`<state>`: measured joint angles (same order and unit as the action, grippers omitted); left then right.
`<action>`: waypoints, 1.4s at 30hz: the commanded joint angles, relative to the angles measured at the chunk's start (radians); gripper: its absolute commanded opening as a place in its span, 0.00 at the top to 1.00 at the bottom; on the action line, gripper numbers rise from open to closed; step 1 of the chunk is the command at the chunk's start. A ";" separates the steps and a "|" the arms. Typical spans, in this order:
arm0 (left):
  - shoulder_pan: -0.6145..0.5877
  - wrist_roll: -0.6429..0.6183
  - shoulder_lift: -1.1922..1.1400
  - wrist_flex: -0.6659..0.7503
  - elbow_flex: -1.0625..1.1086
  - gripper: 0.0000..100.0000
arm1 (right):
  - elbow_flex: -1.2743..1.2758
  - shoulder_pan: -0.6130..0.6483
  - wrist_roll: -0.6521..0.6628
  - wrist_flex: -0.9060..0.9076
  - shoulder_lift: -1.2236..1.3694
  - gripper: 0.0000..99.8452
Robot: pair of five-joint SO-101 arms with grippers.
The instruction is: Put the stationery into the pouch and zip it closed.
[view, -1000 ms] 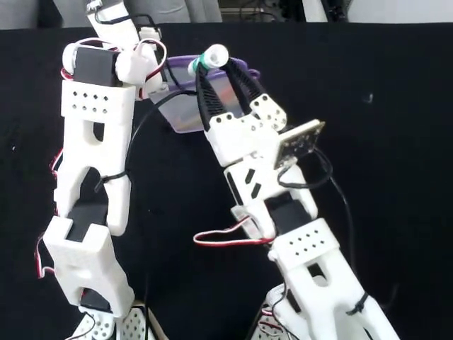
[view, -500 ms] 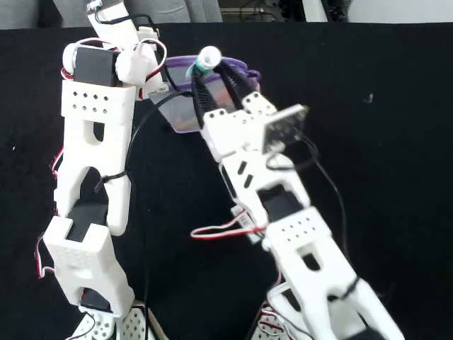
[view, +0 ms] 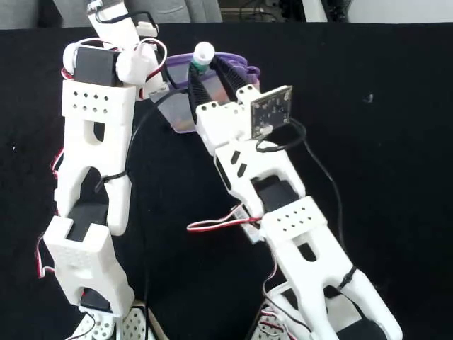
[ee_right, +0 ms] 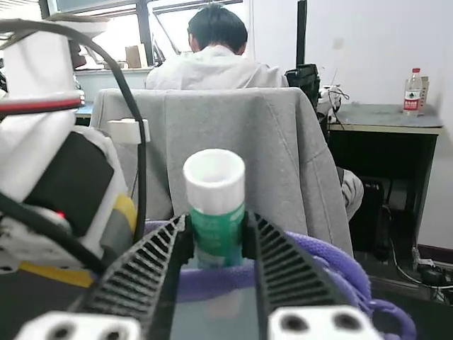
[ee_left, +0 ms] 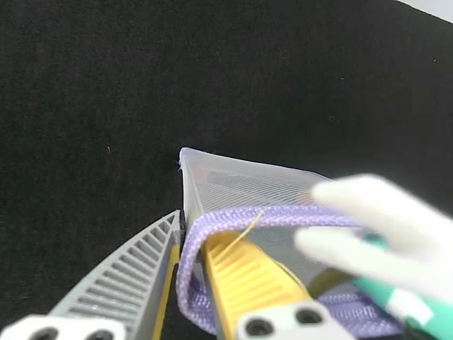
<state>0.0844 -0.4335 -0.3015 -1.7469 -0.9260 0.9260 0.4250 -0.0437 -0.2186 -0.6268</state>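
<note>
From above, the right hand (view: 210, 76) pinches a white-capped green glue stick (view: 203, 54). The stick stands upright, cap up, and its lower end is hidden between the black fingers. Directly under and behind this hand sits the translucent mesh pouch with a purple zip band (view: 181, 117). The far edge of the black cloth-covered counter (view: 382, 142) runs just beyond the pouch. The counter spreads wide to this hand's right. On its other side the left hand (view: 160, 88) is very near, at the pouch's rim.

From the left wrist, the left hand (ee_left: 192, 230) is clamped on the pouch's (ee_left: 233, 183) purple band, with the yellow finger inside the mouth and the grey finger outside. The mouth gapes open. The glue stick (ee_left: 375, 234) hangs blurred just beside this hand, over the opening, with dark counter (ee_left: 106, 85) past the pouch's corner.

From the right wrist, the right hand (ee_right: 214, 228) is pressed against the green barrel of the glue stick (ee_right: 214, 185) from both sides. The pouch's (ee_right: 333, 263) purple rim curves just below the fingertips.
</note>
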 commanded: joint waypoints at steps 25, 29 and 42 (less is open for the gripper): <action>-0.044 -0.002 -0.014 -0.011 0.022 0.97 | -0.312 -0.146 0.008 0.646 -0.446 0.83; -0.045 -0.002 -0.014 -0.011 0.022 0.97 | -0.367 -0.146 0.008 0.746 -0.493 0.83; -0.042 -0.002 -0.014 -0.009 0.045 0.97 | -0.521 -0.143 0.278 1.347 -0.504 0.83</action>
<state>0.0476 -0.4319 -0.3015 -1.7469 -0.9106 0.4565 0.2946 0.1649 0.9950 -1.1101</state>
